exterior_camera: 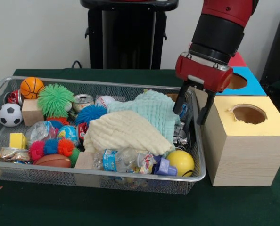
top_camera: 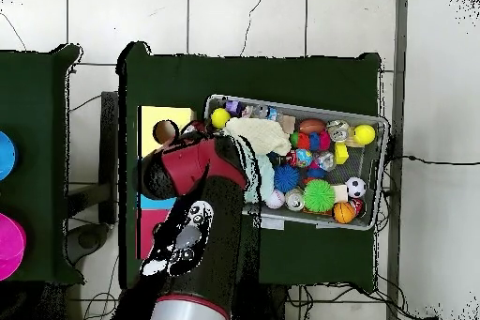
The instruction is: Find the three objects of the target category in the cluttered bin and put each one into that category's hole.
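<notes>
Searching the bin comes first, since none of the three plush animals shows in either view; they are judged to lie under the two cloths or in the clutter below them. The bin is one wire-mesh basket, touching or just beside the row of three wooden boxes. Only the yellow-topped box shows whole; the blue top lies behind it, and the target red top shows only as a sliver behind the arm, its hole hidden. The two cloths, one mint and one cream, cover the bin's middle. The gripper hangs over the bin's end nearest the boxes, jaws spread and holding nothing. To do the step well, pinch one cloth at a raised fold, lift it clear and set it to the far end, keeping the fingers off the mesh wall and the box edge. Counted smaller items: two large spiky balls, green and blue; one basketball; one soccer ball; two yellow balls; two wooden blocks; plush animals, none seen
</notes>
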Controlling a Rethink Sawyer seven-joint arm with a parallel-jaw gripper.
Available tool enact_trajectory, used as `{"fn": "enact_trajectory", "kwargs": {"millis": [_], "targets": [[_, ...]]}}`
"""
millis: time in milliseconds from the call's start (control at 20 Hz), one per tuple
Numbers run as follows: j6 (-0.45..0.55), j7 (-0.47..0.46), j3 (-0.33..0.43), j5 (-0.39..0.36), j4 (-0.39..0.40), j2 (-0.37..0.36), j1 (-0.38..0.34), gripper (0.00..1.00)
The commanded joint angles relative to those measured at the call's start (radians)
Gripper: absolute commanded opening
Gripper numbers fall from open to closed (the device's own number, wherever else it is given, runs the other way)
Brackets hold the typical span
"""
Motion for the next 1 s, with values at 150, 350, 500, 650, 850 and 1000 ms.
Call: {"fn": "enact_trajectory", "kwargs": {"millis": [150,350,500,650,850,1000], "targets": [[0.135,0.182,0.048,0.120,0.162,0.101,0.054,1.00],[0.150,0.168,0.002,0.143,0.167,0.098,0.074,1.00],[0.177,0.131,-0.009,0.156,0.168,0.084,0.061,1.00],[0.191,0.107,-0.018,0.166,0.183,0.074,0.044,1.00],[0.146,0.081,-0.026,0.151,0.206,0.085,0.014,1.00],[0.085,0.062,-0.017,0.129,0.208,0.107,-0.016,1.00]]}}
